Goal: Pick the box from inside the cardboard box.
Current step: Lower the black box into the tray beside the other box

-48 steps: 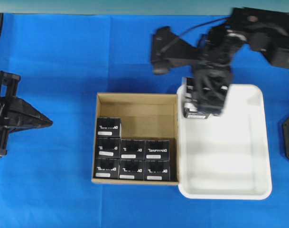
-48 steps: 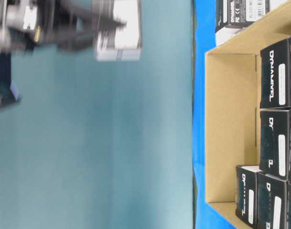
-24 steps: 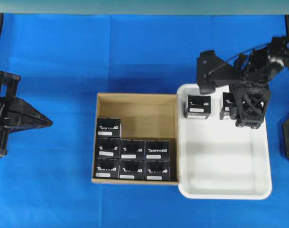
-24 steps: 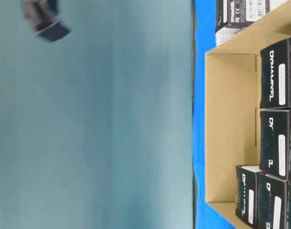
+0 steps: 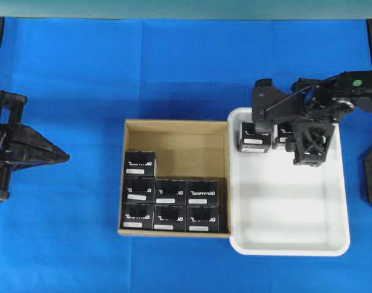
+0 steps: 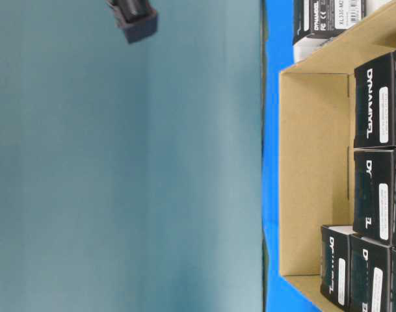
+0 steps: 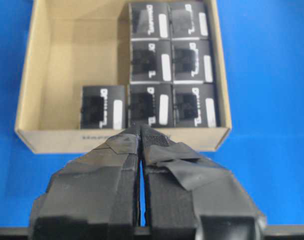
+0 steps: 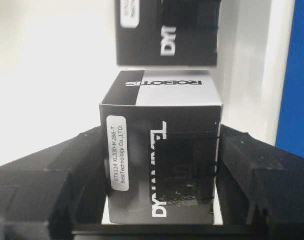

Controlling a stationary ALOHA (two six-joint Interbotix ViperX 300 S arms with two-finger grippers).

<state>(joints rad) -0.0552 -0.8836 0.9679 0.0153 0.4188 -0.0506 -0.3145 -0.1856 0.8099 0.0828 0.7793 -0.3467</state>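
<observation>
The cardboard box [image 5: 173, 124] sits mid-table and holds several black boxes [image 5: 171, 191] along its near and left sides; both show in the left wrist view, carton [image 7: 42, 75] and boxes [image 7: 149, 60]. My right gripper [image 5: 309, 146] is low over the far end of the white tray [image 5: 289, 251]. Its fingers stand on both sides of one black box [image 8: 161, 165], mostly hidden under it from overhead [image 5: 281, 135]. Another black box [image 5: 256, 135] stands just left of it in the tray, also in the right wrist view [image 8: 166, 30]. My left gripper [image 5: 62, 157] is shut and empty, left of the carton.
The far and upper-right part of the carton floor [image 6: 311, 169] is bare. The tray's near part [image 5: 295, 207] holds nothing. A blue cloth [image 5: 82, 73] covers the table. A dark piece of the right arm [image 6: 132, 16] shows high in the table-level view.
My right gripper carried a black box from the tray's far-left corner rightward, then a little back left, now beside the other box. The left arm has not moved.
</observation>
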